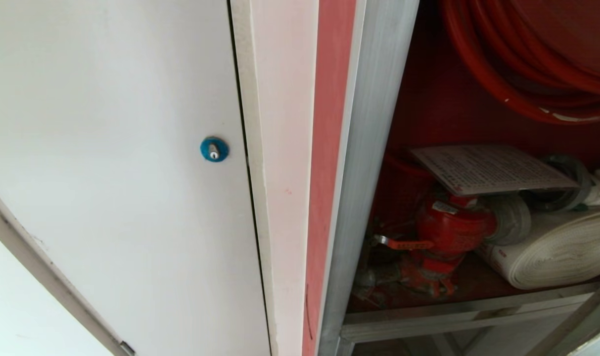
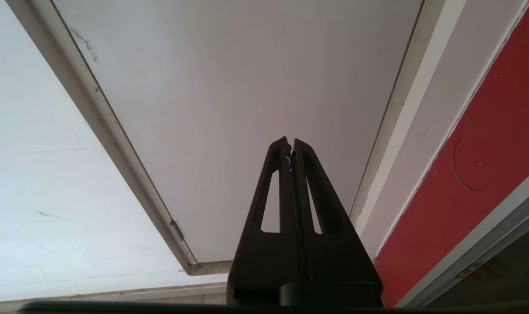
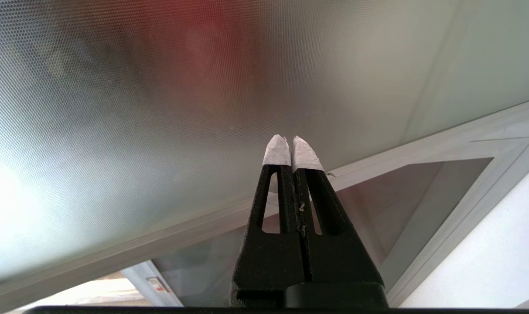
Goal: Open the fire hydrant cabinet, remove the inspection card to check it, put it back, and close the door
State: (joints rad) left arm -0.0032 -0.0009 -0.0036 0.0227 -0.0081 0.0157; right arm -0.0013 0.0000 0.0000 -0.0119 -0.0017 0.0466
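Head camera looks close at the white panel door [image 1: 107, 173] and open fire hydrant cabinet [image 1: 374, 148]. Left wrist camera shares that panel; right wrist camera faces frosted glass [image 3: 159, 109] closely.

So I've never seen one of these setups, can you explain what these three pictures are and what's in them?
It is a wheeled robot with two arms. One picture comes from its head camera: an open fire hydrant cabinet with red hose reel, red valve, white rolled hose and the inspection card lying on top of the valve. Beside it is a plain white door with a blue round lock. The other two come from wrist cameras. The left gripper faces that white door, the right gripper faces the cabinet's glass door. Both are shut and hold nothing.
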